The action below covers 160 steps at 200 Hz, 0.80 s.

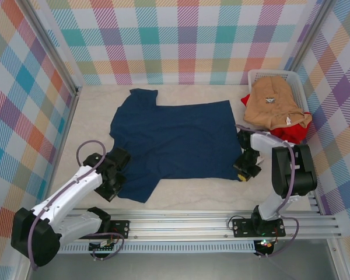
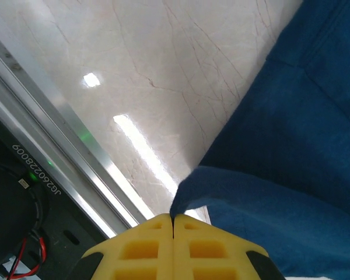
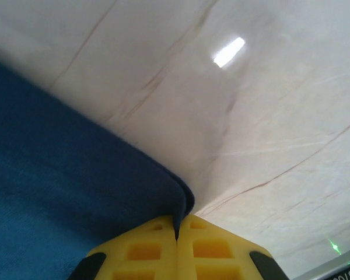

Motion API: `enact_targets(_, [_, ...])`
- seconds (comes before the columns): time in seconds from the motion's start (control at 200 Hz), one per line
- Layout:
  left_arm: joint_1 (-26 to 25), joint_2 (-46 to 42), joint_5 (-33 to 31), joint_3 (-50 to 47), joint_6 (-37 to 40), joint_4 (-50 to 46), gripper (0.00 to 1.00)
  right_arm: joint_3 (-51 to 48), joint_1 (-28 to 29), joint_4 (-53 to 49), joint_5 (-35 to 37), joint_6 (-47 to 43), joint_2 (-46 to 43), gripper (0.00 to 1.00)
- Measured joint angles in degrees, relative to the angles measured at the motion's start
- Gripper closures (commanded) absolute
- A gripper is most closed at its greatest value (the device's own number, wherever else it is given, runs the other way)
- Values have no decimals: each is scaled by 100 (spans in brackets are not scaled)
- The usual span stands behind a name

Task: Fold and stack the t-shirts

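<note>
From my remote station: both arms are bolted to the metal rail (image 1: 192, 224) at the near edge of the worktop (image 1: 93, 116), each reaching forward to one near corner of the navy t-shirt (image 1: 175, 140).

The left gripper (image 1: 118, 177), toward the near left, has its yellow fingers pressed together on a raised fold of the blue cloth; its wrist camera shows the left gripper (image 2: 173, 219) with the fabric pinched between the jaws and bare marbled surface just beside it. The right gripper (image 1: 244, 171), toward the near right, is likewise clamped; in its wrist view the right gripper (image 3: 177, 230) bites the folded edge of the shirt's corner.

The navy t-shirt lies spread flat across the middle of the worktop, one sleeve pointing to the far left, the other at the near left by the left gripper.

In the far right corner stands a white basket (image 1: 268, 74). A tan t-shirt (image 1: 274, 105) is heaped over its near rim, with a red t-shirt (image 1: 293, 134) showing beneath it.
</note>
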Motion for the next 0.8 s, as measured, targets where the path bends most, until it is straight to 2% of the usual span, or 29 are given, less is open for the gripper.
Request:
enact_targets(0.15, [-162,-789,-258,76,-553,-542,100,463,557,-79,-68,-26,96,100])
enact_targets(0.33, [-258,-1117,109,-269,-1224,-737,100,761,564,-282,229,-22,17,100])
enact_targets(0.44, [-267,-925,487,-549,-1499,-428,100,745,439,-474,455,-22,-173,100])
enact_targets(0.59, [-269,-262,898,-774,-1674,273,100,490,-216,-483,634,-66,-323,100])
enact_targets(0.685, [-269,-149,968,-807,-1740,570,100,424,-511,-472,643,-175,-313,100])
enact_targets(0.8, [-271,-179,761,-649,-1742,664,100,498,-374,-378,610,-352,-330,100])
